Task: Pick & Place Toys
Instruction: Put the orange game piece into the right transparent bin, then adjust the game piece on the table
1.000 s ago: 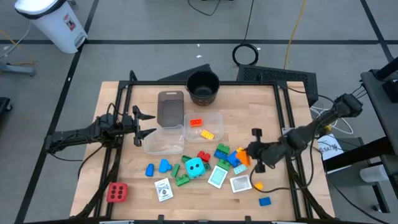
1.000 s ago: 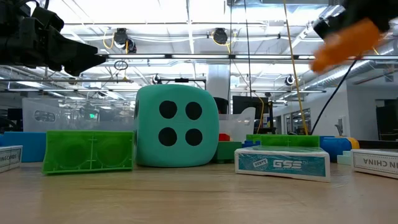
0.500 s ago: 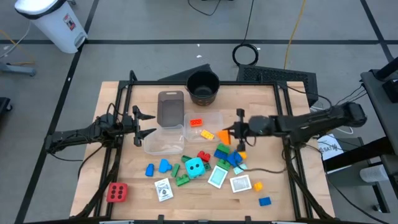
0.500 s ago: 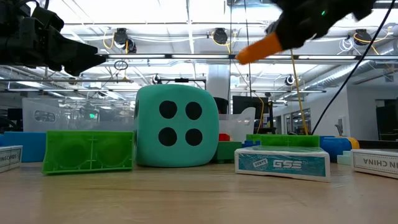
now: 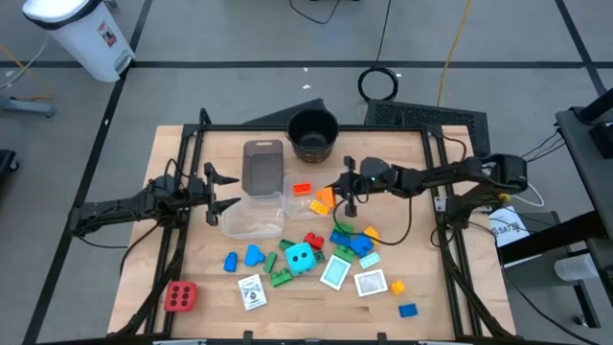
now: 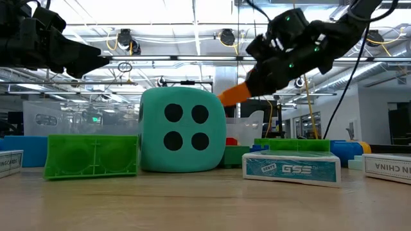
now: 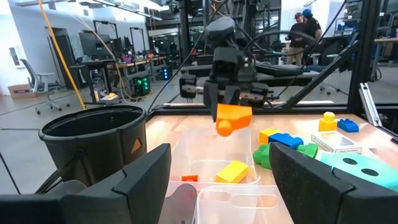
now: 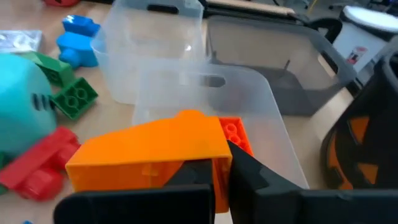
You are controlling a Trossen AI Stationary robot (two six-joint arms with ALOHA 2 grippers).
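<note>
Orange block [image 5: 323, 199] clamped in my right claw [image 5: 337, 196] hangs over the clear tub [image 5: 328, 181] holding red and yellow pieces, ready for dropping; my left claw [image 5: 227, 192] waits spread apart, counter's left.

Bright, even ceiling strip lights [image 6: 192, 25] glare along the low view's top (nearest foreground soft); shadows stay faint.

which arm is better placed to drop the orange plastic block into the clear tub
Right. The right gripper holds the orange plastic block above the clear plastic tub; the left gripper waits empty beside the other tub.
</note>
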